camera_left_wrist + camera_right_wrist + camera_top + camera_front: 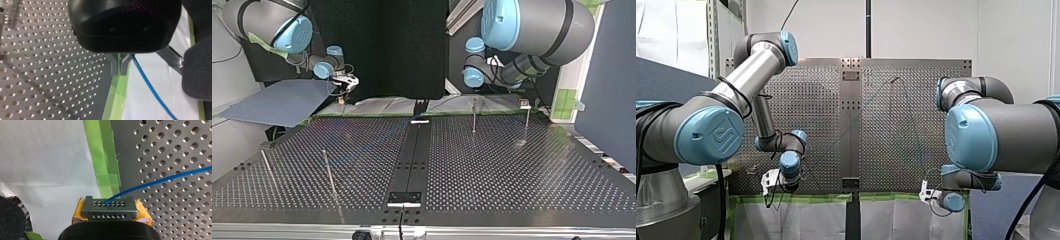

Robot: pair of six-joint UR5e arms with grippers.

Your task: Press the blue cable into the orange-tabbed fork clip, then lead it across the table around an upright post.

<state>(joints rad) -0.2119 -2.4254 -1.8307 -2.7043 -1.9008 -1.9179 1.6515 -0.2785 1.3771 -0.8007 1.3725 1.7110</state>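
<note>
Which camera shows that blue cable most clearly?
The right wrist view: the cable runs bright from my right gripper over the table. The left wrist view shows a stretch from my left gripper; front and top views show only faint traces.

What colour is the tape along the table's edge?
Green tape, best in the right wrist view.
</note>
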